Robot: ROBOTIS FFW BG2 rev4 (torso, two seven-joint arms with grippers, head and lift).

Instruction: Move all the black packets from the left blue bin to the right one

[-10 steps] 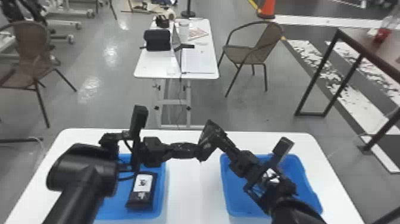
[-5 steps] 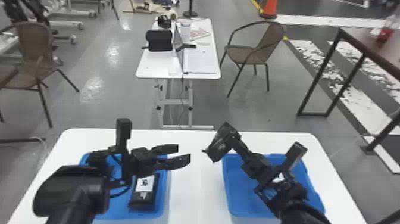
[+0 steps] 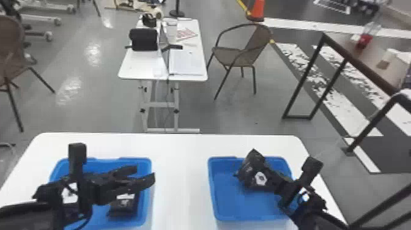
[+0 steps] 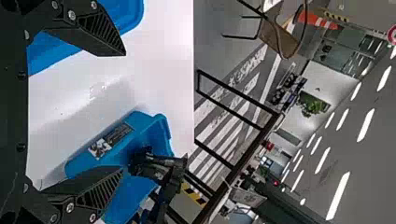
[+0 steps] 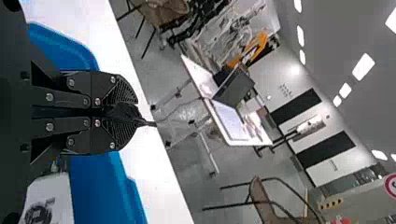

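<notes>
Two rectangular blue plastic bins sit well apart on our white, round-cornered desk (image 3: 180, 189): left blue bin (image 3: 134, 160), right blue bin (image 3: 213, 189). Right pincer (image 3: 269, 181) is clamped on a black packet with a white label (image 3: 248, 172), tilted, within the right bin's outline in the head view. We can't tell if that packet touches the bin. In the right wrist view we see the pincer (image 5: 136, 112) fingers closed in, dark crumpled material between them.

Left pincer (image 3: 143, 173) has its fingers apart, nothing between; the left wrist view confirms the wide gap. We have it above the left bin's inner side, tips by the rim.

In the left bin we see another black packet, pale strip on top (image 3: 122, 209), lying below the left pincer.

White surface with dark print (image 5: 49, 200) beside the right pincer in the wrist view; we can't tell what it belongs to.

Beyond our desk: narrow white table (image 3: 137, 68), brown metal-legged chair (image 3: 229, 55), orange cone (image 3: 256, 11).
</notes>
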